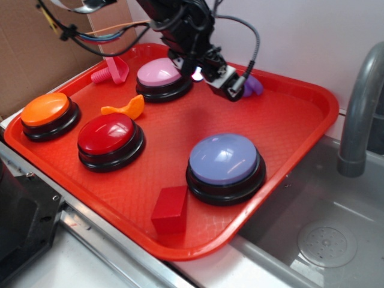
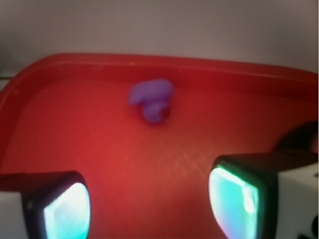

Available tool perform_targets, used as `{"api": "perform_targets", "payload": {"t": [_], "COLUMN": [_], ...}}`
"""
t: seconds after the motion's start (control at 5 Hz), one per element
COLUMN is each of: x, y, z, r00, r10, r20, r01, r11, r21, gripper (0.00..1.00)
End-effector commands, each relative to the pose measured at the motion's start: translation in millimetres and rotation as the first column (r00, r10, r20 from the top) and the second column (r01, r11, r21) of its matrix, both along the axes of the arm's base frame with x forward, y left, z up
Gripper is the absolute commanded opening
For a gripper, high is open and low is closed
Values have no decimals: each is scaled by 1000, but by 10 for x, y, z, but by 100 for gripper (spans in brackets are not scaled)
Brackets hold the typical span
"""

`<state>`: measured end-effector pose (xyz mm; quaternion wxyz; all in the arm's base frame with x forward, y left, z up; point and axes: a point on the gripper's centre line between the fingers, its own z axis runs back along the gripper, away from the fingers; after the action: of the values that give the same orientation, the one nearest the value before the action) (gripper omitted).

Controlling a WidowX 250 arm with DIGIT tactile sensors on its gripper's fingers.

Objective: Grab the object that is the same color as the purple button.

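- Red plastic tray (image 1: 300,129) sits beside a steel sink (image 1: 327,234), with a grey tap (image 1: 360,114) rising at the right.
- Near the tray's far rim lies the small purple toy piece (image 1: 254,86), lumpy and curved; from the wrist camera it shows clearly (image 2: 152,99), resting on the tray floor just short of the back wall.
- The gripper (image 1: 225,81) hangs low at the end of the black arm, just beside the purple piece and partly in front of it in the side view.
- Its jaws stand spread apart with nothing between them (the wrist view shows bare red tray in the gap, the purple piece well ahead of the fingertips (image 2: 65,209)).
- The purple button (image 1: 224,159), a large lavender dome on a black base, sits toward the tray's near right, well apart from the toy piece.
- A pink button (image 1: 159,73) sits right by the arm; a red button (image 1: 109,135) and an orange button (image 1: 46,109) fill the left side.
- An orange curved piece (image 1: 126,108) lies between the pink and red buttons, and a pink funnel piece (image 1: 113,72) rests near the far left rim.
- A red block (image 1: 170,209) stands at the near edge, just beside the purple button.
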<state>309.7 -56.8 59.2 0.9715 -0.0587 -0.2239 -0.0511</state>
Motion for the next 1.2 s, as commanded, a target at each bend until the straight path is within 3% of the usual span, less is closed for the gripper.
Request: {"api": "perform_targets", "payload": {"t": [0.0, 0.2, 0.4, 0.6, 0.8, 1.0], "x": [472, 559, 610, 611, 607, 566], "y": [-32, -40, -56, -64, -68, -59], "z": [-156, -272, -321, -330, -333, -210], "r00": [997, 996, 996, 997, 998, 991], "r10": [-42, -61, -60, -45, -37, -118], "r20": [71, 61, 59, 68, 56, -59], "r01": [41, 59, 58, 44, 36, 125], "r11": [999, 998, 998, 999, 999, 984], "r21": [16, 31, 30, 18, 20, 128], "gripper": [100, 100, 75, 0, 0, 0]}}
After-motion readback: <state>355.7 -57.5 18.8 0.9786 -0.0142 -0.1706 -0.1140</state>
